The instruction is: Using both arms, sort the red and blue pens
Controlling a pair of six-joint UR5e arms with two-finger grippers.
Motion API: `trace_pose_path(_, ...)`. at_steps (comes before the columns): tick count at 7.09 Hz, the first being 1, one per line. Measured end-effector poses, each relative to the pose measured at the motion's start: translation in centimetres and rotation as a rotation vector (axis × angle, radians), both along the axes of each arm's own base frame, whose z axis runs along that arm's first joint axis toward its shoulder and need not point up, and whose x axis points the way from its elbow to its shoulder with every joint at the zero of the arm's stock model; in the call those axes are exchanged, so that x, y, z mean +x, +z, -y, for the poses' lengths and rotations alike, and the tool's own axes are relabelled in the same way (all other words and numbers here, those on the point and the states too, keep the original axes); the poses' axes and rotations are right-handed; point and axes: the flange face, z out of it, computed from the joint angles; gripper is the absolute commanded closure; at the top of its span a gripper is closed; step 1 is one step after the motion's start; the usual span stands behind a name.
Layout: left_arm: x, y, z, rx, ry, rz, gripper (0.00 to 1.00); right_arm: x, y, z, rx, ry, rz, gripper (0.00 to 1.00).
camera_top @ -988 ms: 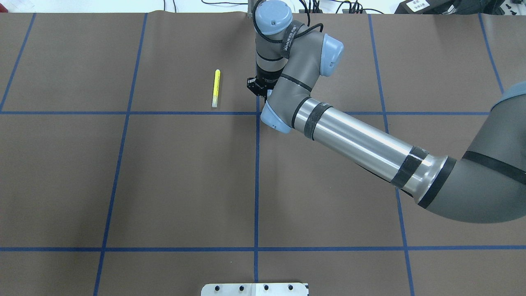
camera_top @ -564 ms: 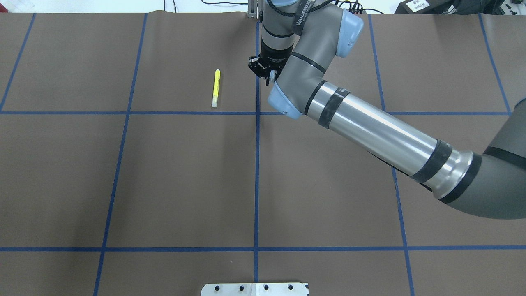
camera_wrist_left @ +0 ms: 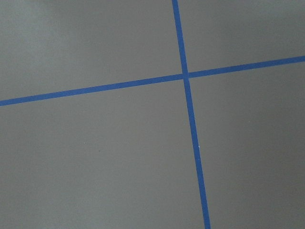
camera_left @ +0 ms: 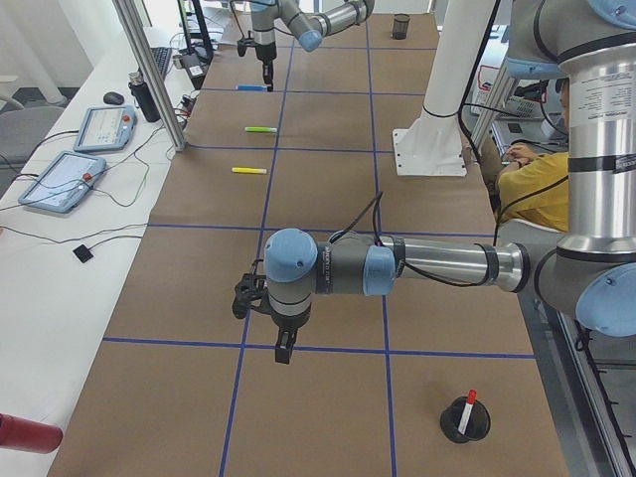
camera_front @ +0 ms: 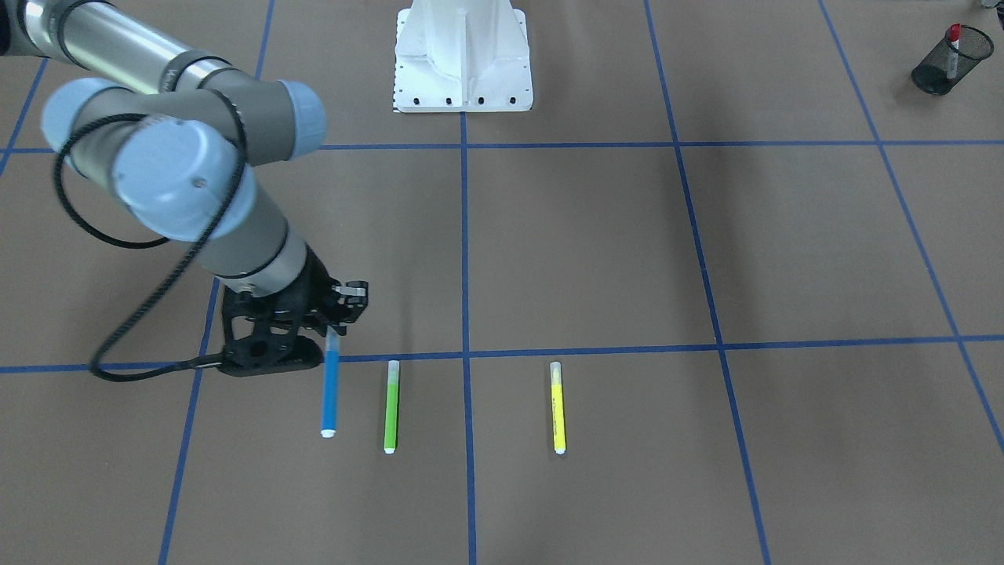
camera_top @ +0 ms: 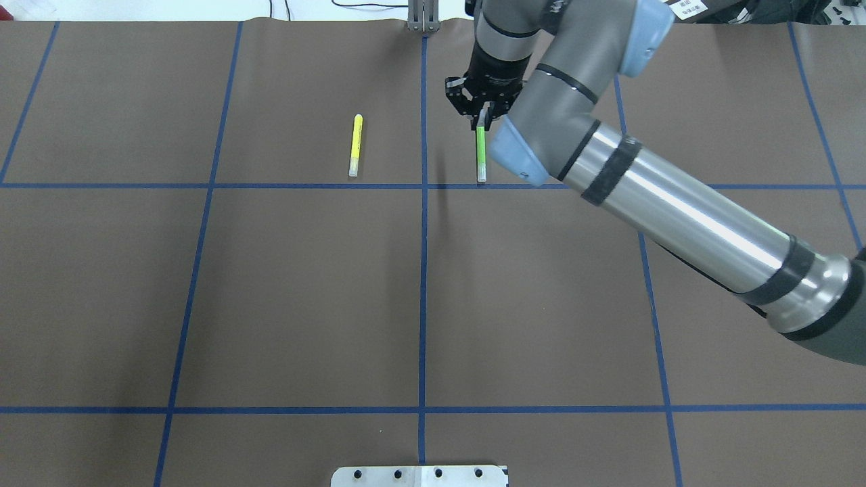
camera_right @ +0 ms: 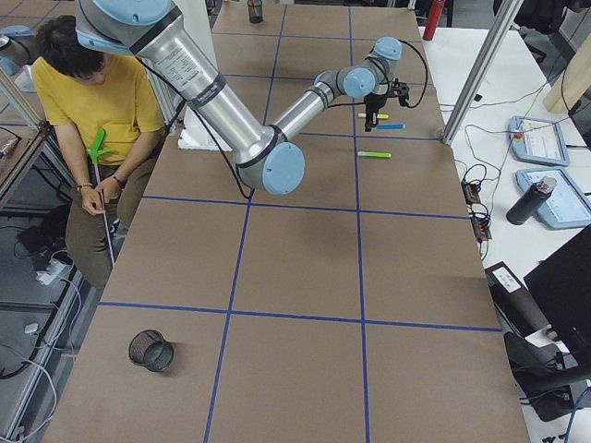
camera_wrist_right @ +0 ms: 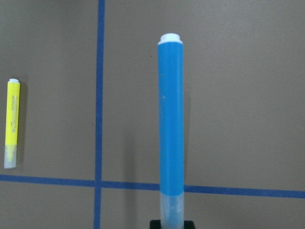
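My right gripper (camera_front: 333, 333) is shut on the blue pen (camera_front: 330, 392) at its clear cap end. The pen is held level above the table, white end pointing away from the robot. The right wrist view shows the blue pen (camera_wrist_right: 171, 119) running up the frame from the fingers. From overhead, the right gripper (camera_top: 481, 122) hangs over the far end of the green marker (camera_top: 481, 152), and the blue pen is hidden under the wrist. The red pen (camera_front: 953, 35) stands in a black mesh cup (camera_front: 937, 71). My left gripper (camera_left: 283, 348) hovers near that cup (camera_left: 465, 422); I cannot tell whether it is open or shut.
A yellow marker (camera_top: 354, 145) lies left of the centre tape line, parallel to the green one. The white robot base (camera_front: 463, 71) stands mid-table. A seated person (camera_right: 102, 101) is beside the table. A second mesh cup (camera_right: 150, 351) sits at the table's right end.
The right arm has swung rightward and away from the robot, carrying its gripper off the centre tape line. The green marker, covered by the arm before, shows now.
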Motion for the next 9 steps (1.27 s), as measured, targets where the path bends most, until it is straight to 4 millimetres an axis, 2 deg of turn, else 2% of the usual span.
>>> trace_pose_path(1, 0.0, 0.0, 0.0, 0.002, 0.000, 0.000, 0.00, 5.1, 3.3, -0.3, 0.025, -0.009, 0.006, 1.00)
trace_pose_path(2, 0.0, 0.0, 0.0, 0.002, 0.000, 0.000, 0.00, 9.4, 6.1, -0.3, 0.052, -0.014, 0.002, 1.00)
trace_pose_path(4, 0.0, 0.1, 0.0, -0.001, 0.000, 0.000, 0.00, 17.2, 12.4, -0.5, 0.136, -0.055, -0.045, 1.00)
trace_pose_path(5, 0.0, 0.1, 0.0, -0.002, 0.000, 0.000, 0.00, 21.4, 16.3, -1.3, 0.191, -0.100, -0.086, 1.00)
trace_pose_path(6, 0.0, 0.2, -0.1, -0.003, 0.000, 0.000, 0.00, 25.8, 20.7, -2.9, 0.244, -0.155, -0.132, 1.00)
trace_pose_path(7, 0.0, 0.2, -0.1, -0.004, 0.000, 0.000, 0.00, 29.6, 24.8, -5.2, 0.285, -0.210, -0.178, 1.00)
trace_pose_path(9, 0.0, 0.3, -0.1, -0.005, 0.000, -0.001, 0.00, 35.3, 31.4, -12.3, 0.360, -0.351, -0.263, 1.00)
